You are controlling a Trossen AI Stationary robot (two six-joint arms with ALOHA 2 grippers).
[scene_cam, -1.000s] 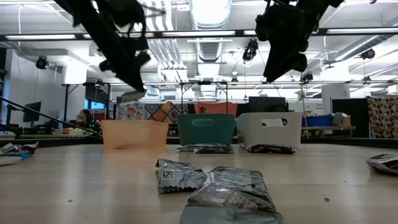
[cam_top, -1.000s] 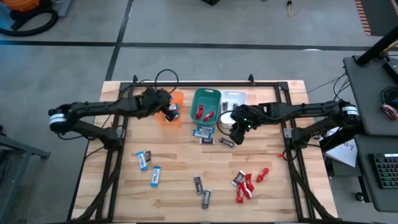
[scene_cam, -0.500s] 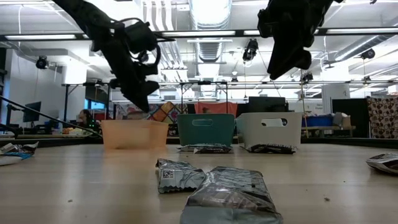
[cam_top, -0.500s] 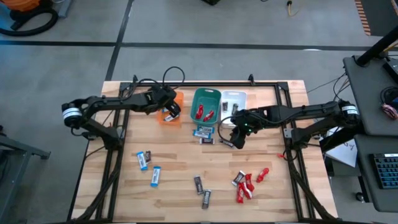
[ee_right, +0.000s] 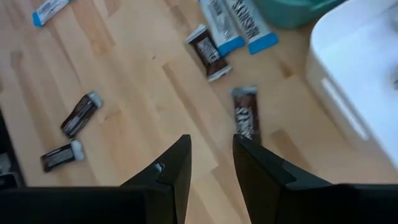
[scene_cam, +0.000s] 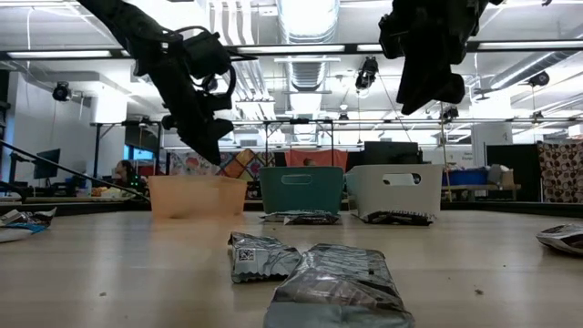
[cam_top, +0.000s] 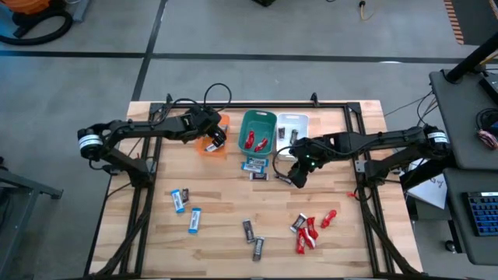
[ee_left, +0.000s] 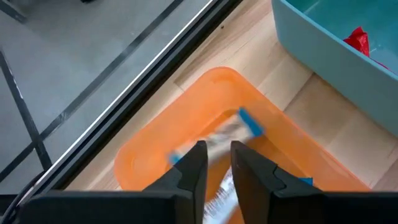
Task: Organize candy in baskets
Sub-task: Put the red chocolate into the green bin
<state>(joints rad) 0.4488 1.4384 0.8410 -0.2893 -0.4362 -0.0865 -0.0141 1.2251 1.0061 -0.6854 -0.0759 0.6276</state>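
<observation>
Now left gripper (ee_left: 217,163) over orange bin (ee_left: 155,149), jaws slightly parted, blue-and-white bar (ee_left: 230,127) blurred just below them, likely dropping free; wait till it settles inside before lifting away

Right gripper (ee_right: 210,155) empty, jaws part open, above dark-wrapped bar (ee_right: 245,118) beside white bin (ee_right: 367,74): descend straight, straddle bar across its width, avoid bin wall

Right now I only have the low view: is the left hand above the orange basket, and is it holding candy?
Observer: From above, the left hand hangs over the orange basket; a blurred blue-and-white bar shows past its parted fingers, inside the basket.
Operator: And the right hand?
Observer: The right hand is open and empty, above the table near a dark bar beside the white basket.
</observation>
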